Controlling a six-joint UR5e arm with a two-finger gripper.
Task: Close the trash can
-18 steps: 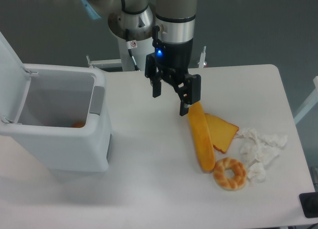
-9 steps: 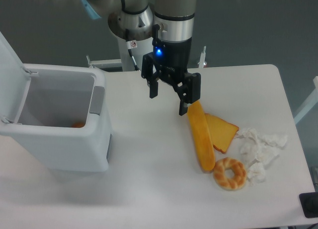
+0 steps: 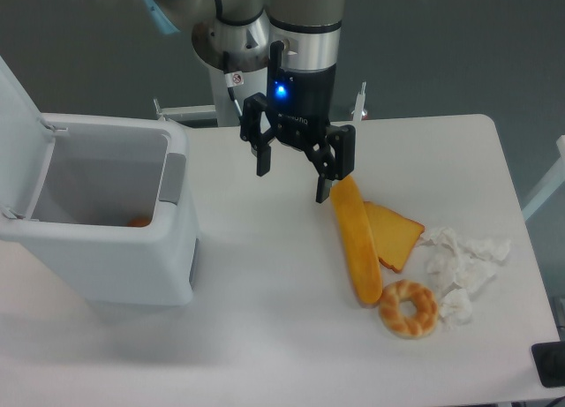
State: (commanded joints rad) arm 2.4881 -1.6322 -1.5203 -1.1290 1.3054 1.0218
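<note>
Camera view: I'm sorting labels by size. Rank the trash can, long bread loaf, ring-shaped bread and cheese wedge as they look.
1. trash can
2. long bread loaf
3 and 4. cheese wedge and ring-shaped bread look alike; the loaf hides part of the wedge.

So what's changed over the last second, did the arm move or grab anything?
The gripper rose a little and shifted slightly left toward the trash can, turning a bit. It's open and holds nothing. The trash can's lid is still up, and the long bread, cheese wedge, bagel and crumpled tissue haven't moved.
</note>
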